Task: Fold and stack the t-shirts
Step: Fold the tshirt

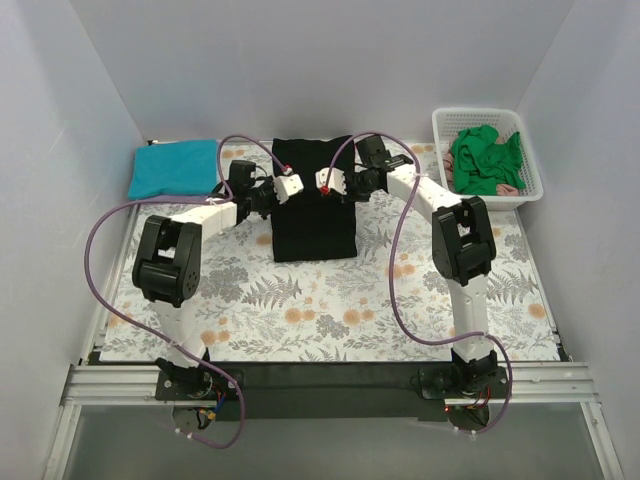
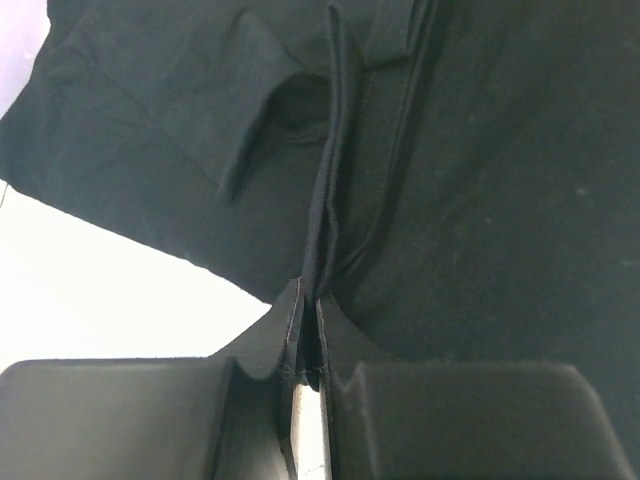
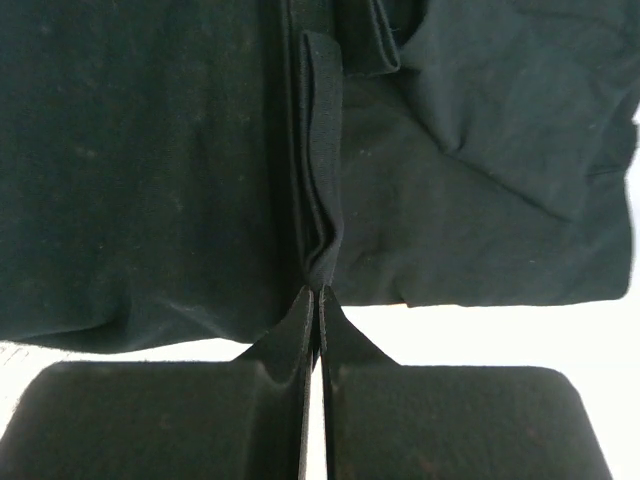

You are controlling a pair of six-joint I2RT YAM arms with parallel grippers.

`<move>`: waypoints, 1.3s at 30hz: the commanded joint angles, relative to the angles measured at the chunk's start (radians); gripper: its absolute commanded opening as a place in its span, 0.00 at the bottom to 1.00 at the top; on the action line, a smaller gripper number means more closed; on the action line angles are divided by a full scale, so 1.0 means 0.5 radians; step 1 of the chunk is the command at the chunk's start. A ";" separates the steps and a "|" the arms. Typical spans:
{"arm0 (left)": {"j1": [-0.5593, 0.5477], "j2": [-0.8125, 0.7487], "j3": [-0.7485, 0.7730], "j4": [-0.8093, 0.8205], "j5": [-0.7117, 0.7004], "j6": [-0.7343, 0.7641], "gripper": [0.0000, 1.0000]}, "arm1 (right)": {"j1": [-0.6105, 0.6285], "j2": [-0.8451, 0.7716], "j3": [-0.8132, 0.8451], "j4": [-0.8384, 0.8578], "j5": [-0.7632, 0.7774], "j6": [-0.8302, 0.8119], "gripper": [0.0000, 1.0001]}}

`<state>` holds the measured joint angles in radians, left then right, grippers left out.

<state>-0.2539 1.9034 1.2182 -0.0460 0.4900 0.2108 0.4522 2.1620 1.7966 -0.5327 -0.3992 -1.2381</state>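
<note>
A large black t-shirt (image 1: 312,205) lies as a tall folded rectangle at the middle back of the floral cover. My left gripper (image 1: 289,186) is shut on a pinched edge of the black t-shirt (image 2: 500,200) at its left side, cloth clamped between the fingertips (image 2: 286,330). My right gripper (image 1: 327,183) is shut on a bunched fold of the black t-shirt (image 3: 150,170), beside a sleeve. A folded teal t-shirt (image 1: 174,167) lies at the back left. Crumpled green t-shirts (image 1: 484,160) fill the basket at the back right.
The white lattice basket (image 1: 528,172) stands at the back right corner by the wall. White walls close in the left, back and right. The floral fern-print cover (image 1: 330,310) spreads across the table in front of the black shirt.
</note>
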 commanded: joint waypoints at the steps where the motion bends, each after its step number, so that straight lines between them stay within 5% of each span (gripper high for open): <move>1: 0.048 0.019 0.122 0.083 -0.029 0.048 0.00 | -0.033 0.048 0.128 0.019 0.019 -0.024 0.01; 5: 0.048 0.101 0.180 0.080 -0.050 0.051 0.00 | -0.036 0.078 0.153 0.084 0.065 -0.009 0.01; 7: 0.048 0.138 0.220 0.083 -0.087 -0.004 0.10 | -0.036 0.088 0.190 0.108 0.090 0.012 0.06; 10: 0.054 0.160 0.279 0.083 -0.194 -0.108 0.30 | -0.048 0.069 0.248 0.157 0.105 0.101 0.52; 12: 0.060 0.084 0.260 0.083 -0.210 -0.170 0.43 | -0.058 0.008 0.263 0.191 0.114 0.160 0.61; 14: 0.075 -0.057 0.227 0.080 -0.183 -0.280 0.52 | -0.076 -0.062 0.230 0.188 0.087 0.212 0.61; 24: 0.078 -0.919 -0.681 -0.074 0.382 -0.189 0.52 | 0.095 -0.930 -0.883 0.133 -0.094 0.178 0.42; 29: -0.014 -1.088 -1.107 -0.022 0.382 0.051 0.51 | 0.233 -0.995 -1.169 0.240 -0.033 0.224 0.42; 39: -0.136 -1.036 -1.390 0.380 0.232 0.244 0.51 | 0.326 -0.864 -1.384 0.599 0.126 0.212 0.41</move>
<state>-0.3107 1.3819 0.5350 0.0311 0.6270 0.2821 0.6048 1.7256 1.1194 -0.3386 -0.3614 -1.1259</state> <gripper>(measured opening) 0.512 0.416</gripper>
